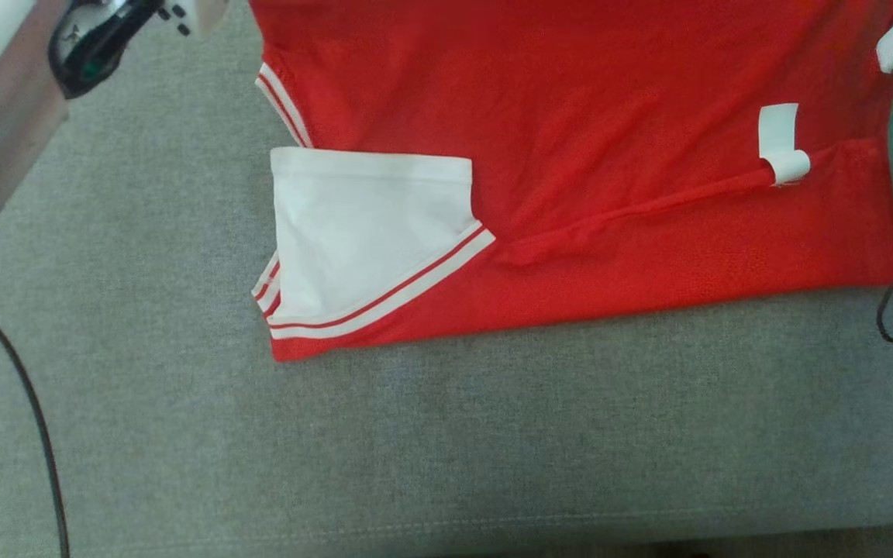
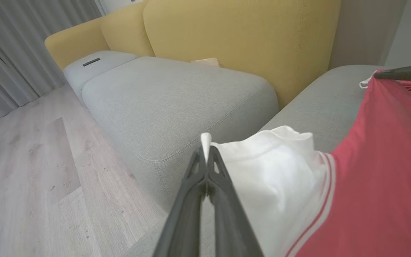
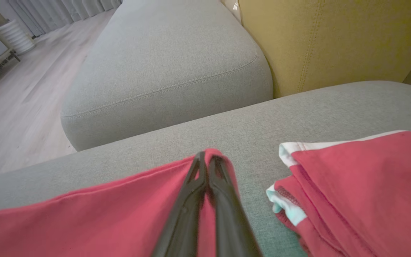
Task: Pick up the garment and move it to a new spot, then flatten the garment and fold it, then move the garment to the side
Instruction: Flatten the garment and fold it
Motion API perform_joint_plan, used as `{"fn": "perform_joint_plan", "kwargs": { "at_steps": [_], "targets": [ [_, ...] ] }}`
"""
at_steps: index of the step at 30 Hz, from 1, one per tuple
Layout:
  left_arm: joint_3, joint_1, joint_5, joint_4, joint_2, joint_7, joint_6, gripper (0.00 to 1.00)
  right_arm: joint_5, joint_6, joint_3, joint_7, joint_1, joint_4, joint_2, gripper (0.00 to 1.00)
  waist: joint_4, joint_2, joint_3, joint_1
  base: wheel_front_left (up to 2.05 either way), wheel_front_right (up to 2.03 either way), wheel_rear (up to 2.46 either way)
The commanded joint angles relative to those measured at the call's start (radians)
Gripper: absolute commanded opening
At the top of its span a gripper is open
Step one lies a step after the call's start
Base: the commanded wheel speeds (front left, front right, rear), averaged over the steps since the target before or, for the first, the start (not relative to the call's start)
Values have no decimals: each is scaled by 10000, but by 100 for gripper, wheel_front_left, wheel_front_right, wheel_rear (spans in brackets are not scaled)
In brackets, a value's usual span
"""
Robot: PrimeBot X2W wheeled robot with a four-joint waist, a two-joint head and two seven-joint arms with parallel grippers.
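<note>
Surface: grey woven sofa seat cushion (image 1: pixel 446 434); all positions are given against it.

Garment: red knit jersey with white sleeves and red-and-white striped trim (image 1: pixel 570 116). It lies on the cushion, spread over its far half and running past the top of the head view. The near half of the cushion is bare.
- One white sleeve (image 1: pixel 369 225) lies flat on the cushion at the garment's left end, its striped cuff edge slanting towards the cushion's front.
- A small white sewn-in label (image 1: pixel 780 143), curled at its lower end, sits at the garment's right end on a raised fold line.

Left claw (image 2: pixel 206 148): fingers pressed together, pinching a white fabric edge of the garment above the cushion's left end. The white cloth bunches just behind the tips.

Right claw (image 3: pixel 207 159): fingers pressed together, pinching a red hem edge above the cushion. A separate bunched red fold with pale trim (image 3: pixel 362 185) rests on the cushion just beside it.

Surroundings:
- A mustard-yellow upholstered backrest (image 2: pixel 241 39) stands behind the cushion.
- A second grey cushion (image 2: pixel 177 100) adjoins it.
- Pale wood-plank floor (image 2: pixel 30 178) lies below.
- A thin black cable (image 1: pixel 20 387) hangs over the cushion's left part.
</note>
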Motion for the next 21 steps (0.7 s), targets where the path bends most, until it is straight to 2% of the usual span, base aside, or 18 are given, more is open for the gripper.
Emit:
{"fn": "perform_joint_plan", "kwargs": {
  "at_steps": [1, 7, 13, 21],
  "targets": [
    [458, -382, -166, -119, 235, -83, 14, 0, 160, 65, 196, 20, -69, -339, -26, 0, 46, 0, -105, -1, 0, 0, 0],
    [345, 554, -594, -927, 505, 111, 13, 0, 979, 65, 432, 246, 857, -638, -341, 0, 230, 0, -444, -1, 0, 0, 0],
    [320, 1572, -921, -2186, 1283, 189, 76, 0, 1881, 65, 669, 524, 2198, -1572, -787, 0, 424, 0, -748, -1, 0, 0, 0],
    [289, 3190, -1001, -4640, 2407, 741, 950, 0, 2413, 65, 550, 1102, 4055, -3146, -1146, 0, 599, 0, -928, -1, 0, 0, 0]
  ]
}}
